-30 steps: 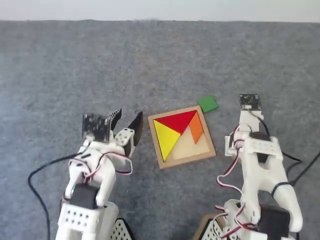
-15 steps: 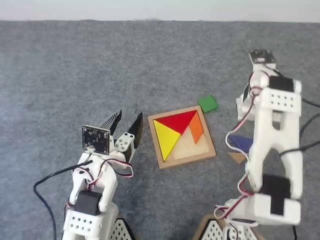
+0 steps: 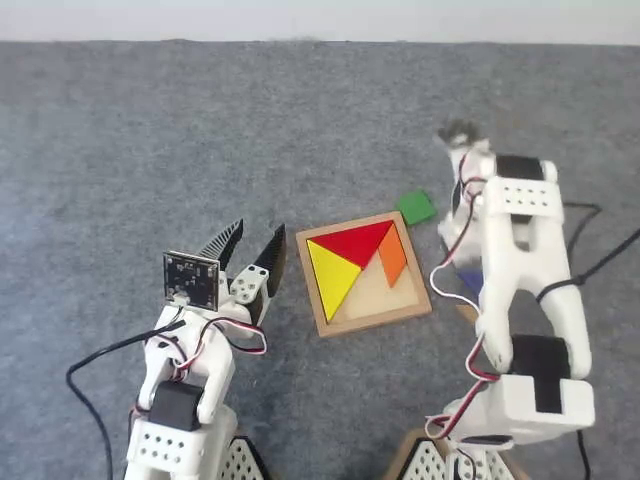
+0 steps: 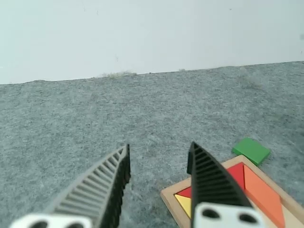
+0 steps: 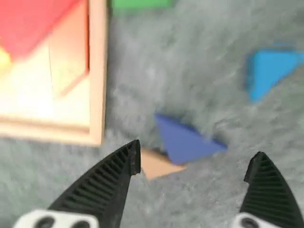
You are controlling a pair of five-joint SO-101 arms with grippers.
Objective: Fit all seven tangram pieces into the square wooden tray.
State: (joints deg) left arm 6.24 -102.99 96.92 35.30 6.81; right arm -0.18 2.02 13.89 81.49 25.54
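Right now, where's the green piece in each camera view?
High view: green piece just beyond the wooden tray's far corner.
Left wrist view: piece on the carpet beside the tray's corner.
Right wrist view: piece cut off, past the tray's rim.
Shared landmark: the tray.

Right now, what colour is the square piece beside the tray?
Green piece, best in high view.
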